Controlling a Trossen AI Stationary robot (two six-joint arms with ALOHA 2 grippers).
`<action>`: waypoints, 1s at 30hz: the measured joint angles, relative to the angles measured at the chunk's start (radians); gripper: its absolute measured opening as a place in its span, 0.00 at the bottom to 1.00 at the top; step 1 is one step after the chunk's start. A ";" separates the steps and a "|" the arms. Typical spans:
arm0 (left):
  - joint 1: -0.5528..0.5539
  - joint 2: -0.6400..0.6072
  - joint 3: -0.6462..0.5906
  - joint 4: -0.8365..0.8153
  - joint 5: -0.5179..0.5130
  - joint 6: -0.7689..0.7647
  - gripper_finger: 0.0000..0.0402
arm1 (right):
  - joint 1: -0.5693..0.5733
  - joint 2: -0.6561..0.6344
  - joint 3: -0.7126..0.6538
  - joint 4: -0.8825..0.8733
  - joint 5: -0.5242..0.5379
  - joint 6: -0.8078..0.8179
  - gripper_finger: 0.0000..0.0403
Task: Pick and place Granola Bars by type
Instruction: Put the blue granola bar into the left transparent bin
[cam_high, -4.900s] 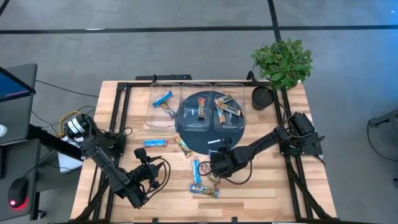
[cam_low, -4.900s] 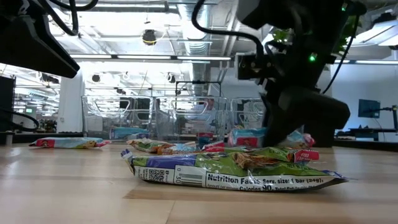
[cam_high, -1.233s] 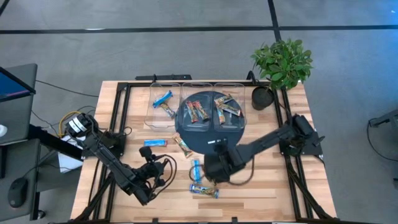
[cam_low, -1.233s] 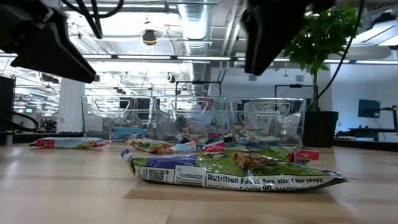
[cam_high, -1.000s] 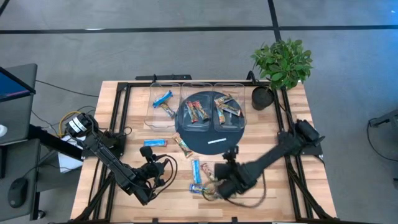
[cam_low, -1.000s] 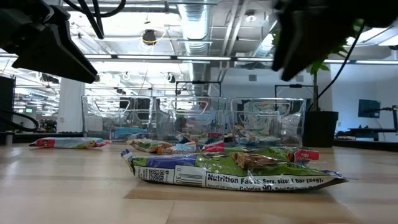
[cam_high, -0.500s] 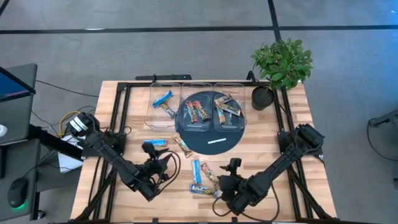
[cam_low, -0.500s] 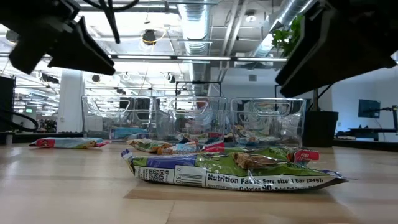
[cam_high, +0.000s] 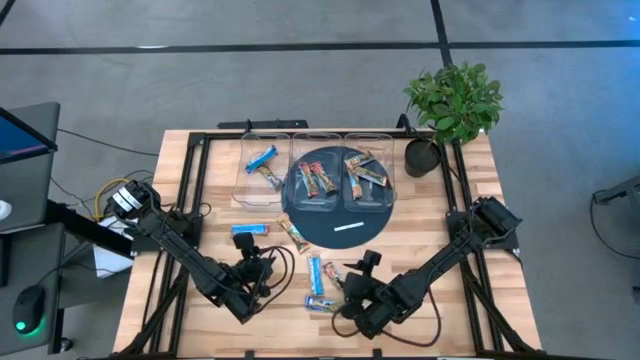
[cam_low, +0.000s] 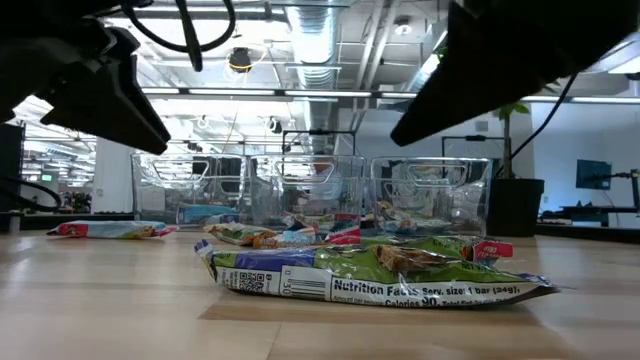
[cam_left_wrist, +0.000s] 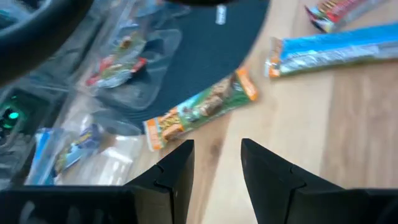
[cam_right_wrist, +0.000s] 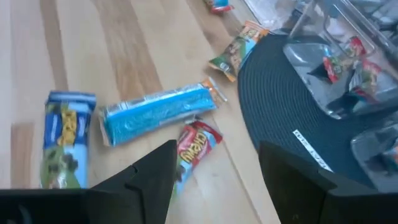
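Note:
Loose granola bars lie flat on the wood: a blue one (cam_high: 250, 229), an orange-green one (cam_high: 292, 234), a second blue one (cam_high: 316, 273), a red one (cam_high: 333, 272) and a green one (cam_high: 325, 305) nearest the front edge. My right gripper (cam_high: 348, 290) hovers open just right of the red bar (cam_right_wrist: 194, 142), which lies ahead of its fingers. My left gripper (cam_high: 267, 260) hovers open, pointing at the orange-green bar (cam_left_wrist: 199, 109). Neither has anything between its fingers.
Three clear bins stand side by side at the back: the left one (cam_high: 262, 165) holds blue bars, the middle one (cam_high: 318, 178) red bars and the right one (cam_high: 365, 170) orange bars. A dark round mat (cam_high: 330, 235) carries a white strip (cam_high: 348, 227). A potted plant (cam_high: 452, 105) stands at the far right corner.
My right gripper has swung from beside the mat toward the table's near edge, then come back a little toward the loose bars on its left. My left gripper has shifted slightly toward the right and far side, nearer the orange-green bar. A second bar has been added to the middle bin.

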 joint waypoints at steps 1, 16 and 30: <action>0.001 0.000 0.000 0.013 0.017 0.027 0.32 | 0.000 0.000 0.000 0.010 0.000 0.011 0.55; 0.022 0.000 0.000 0.525 0.349 0.617 0.32 | 0.015 0.000 0.000 0.060 -0.004 0.028 0.55; 0.077 0.000 -0.182 1.185 0.609 0.842 0.32 | 0.084 0.000 0.001 -0.046 -0.005 0.242 0.55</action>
